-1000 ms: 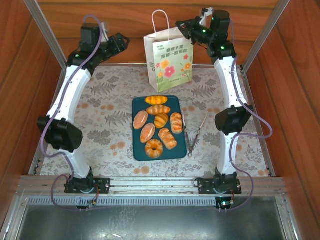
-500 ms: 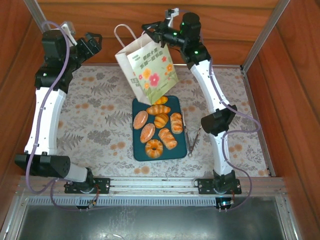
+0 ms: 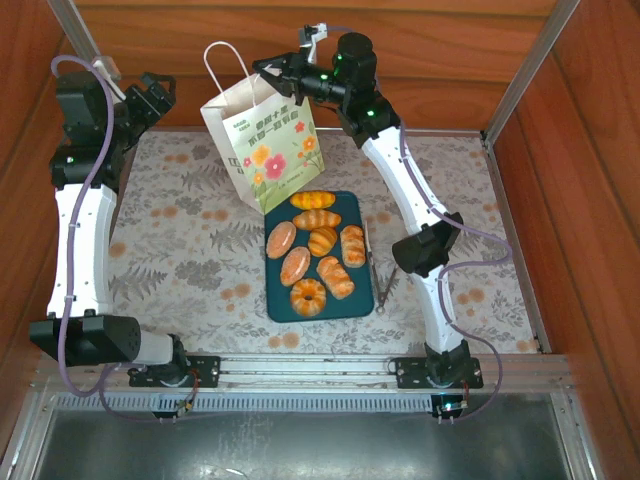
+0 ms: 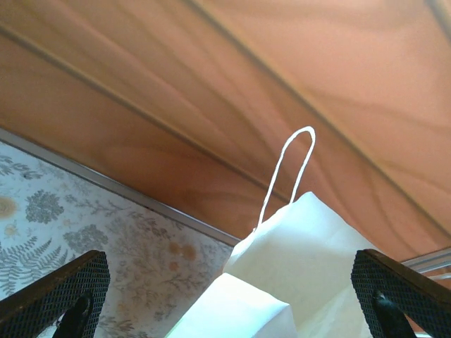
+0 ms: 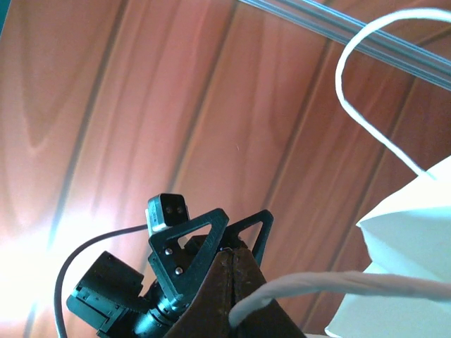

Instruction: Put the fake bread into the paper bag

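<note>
Top external view looks down on a table (image 3: 190, 250) covered in a pale cloth printed with grey ferns and orange flowers, boxed in by reddish-brown wooden walls (image 3: 590, 150). Two white arms rise from the near edge. The left arm (image 3: 80, 230) stands tall along the left side, and the left gripper (image 3: 158, 92) sits at the back-left corner, pointed toward the bag. In the left wrist view its fingers (image 4: 60, 292) are spread wide apart with nothing between them but air, the bag just ahead. The right arm (image 3: 405, 185) stretches to the back centre, where the right gripper (image 3: 272, 72) holds up a white paper gift bag (image 3: 262, 150) with green lettering and a colourful flower print. The bag hangs tilted, its lowest corner just behind the back-left corner of the tray; whether that corner touches the cloth cannot be told. A flat dark teal rectangular tray (image 3: 280, 305) lies at the table's centre. On it rest eight glossy golden-brown toy pastries (image 3: 322, 240), all outside the bag, a ring doughnut (image 3: 308, 297) nearest the arms. Thin metal tongs (image 3: 385, 270) lie just right of the tray. In the right wrist view the fingers (image 5: 215, 292) are pinched closed on a white cord handle (image 5: 310, 285).
</note>
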Robot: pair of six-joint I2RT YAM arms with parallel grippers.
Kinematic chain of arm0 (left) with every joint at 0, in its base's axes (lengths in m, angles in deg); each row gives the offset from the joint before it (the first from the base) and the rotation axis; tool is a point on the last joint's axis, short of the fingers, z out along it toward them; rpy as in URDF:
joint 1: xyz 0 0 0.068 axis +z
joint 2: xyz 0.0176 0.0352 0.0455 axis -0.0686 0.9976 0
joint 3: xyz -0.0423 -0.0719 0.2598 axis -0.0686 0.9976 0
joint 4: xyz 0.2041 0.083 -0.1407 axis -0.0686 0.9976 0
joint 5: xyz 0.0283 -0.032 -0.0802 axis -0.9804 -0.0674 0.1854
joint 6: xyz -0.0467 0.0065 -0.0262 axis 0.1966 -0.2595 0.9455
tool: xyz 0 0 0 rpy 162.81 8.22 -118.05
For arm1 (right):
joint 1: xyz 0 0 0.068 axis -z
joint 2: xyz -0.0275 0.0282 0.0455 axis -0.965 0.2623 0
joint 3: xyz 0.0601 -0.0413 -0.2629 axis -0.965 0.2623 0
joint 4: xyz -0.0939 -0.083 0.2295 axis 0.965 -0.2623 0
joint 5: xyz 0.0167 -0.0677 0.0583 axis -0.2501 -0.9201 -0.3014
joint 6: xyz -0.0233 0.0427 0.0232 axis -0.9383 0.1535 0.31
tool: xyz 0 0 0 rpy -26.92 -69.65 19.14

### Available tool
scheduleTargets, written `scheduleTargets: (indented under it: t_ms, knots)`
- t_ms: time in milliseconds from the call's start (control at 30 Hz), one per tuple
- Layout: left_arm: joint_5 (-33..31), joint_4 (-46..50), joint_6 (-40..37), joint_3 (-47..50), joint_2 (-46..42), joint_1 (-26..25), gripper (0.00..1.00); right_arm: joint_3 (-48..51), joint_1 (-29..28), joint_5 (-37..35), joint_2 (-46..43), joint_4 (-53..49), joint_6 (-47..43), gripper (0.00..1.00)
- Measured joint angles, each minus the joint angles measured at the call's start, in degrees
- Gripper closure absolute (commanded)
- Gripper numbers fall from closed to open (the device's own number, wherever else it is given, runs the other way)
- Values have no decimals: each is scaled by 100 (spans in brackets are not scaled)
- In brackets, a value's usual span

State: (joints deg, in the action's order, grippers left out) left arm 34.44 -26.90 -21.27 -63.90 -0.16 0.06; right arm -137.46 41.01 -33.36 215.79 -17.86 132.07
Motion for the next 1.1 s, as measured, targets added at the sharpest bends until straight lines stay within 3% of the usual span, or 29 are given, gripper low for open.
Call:
scheduleTargets:
  t_ms: [333, 800, 1100]
  knots:
    - [560, -55, -2, -221, 374, 74, 5, 28, -151, 28, 0, 4, 22, 100]
    - [868, -83, 4, -221, 859, 240, 5, 105, -533, 164, 0, 109, 98, 100]
    - [870, -87, 44, -221, 1154, 245, 11, 105, -634, 208, 0, 131, 164, 100]
